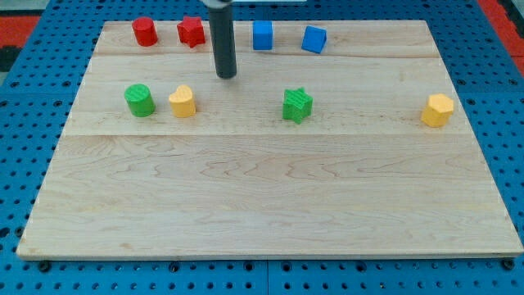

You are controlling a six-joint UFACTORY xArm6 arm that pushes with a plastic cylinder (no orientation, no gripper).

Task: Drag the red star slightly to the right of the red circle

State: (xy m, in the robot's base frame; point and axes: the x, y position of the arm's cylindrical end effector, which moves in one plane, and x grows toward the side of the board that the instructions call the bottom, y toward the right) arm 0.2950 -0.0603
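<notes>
The red star point(191, 31) already sits just right of the red circle point(145, 31) at the table's point(262, 205) top; my tip point(227, 75), pincer-less, stands apart below-right.

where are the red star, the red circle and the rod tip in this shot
red star point(191, 31), camera view, middle of its top face
red circle point(145, 31), camera view, centre of the block, left of the star
my tip point(226, 75), camera view, very bottom end of the dark rod, right of and below the star

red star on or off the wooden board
On. The red star sits on the board near its top edge, right of the red circle.
</notes>
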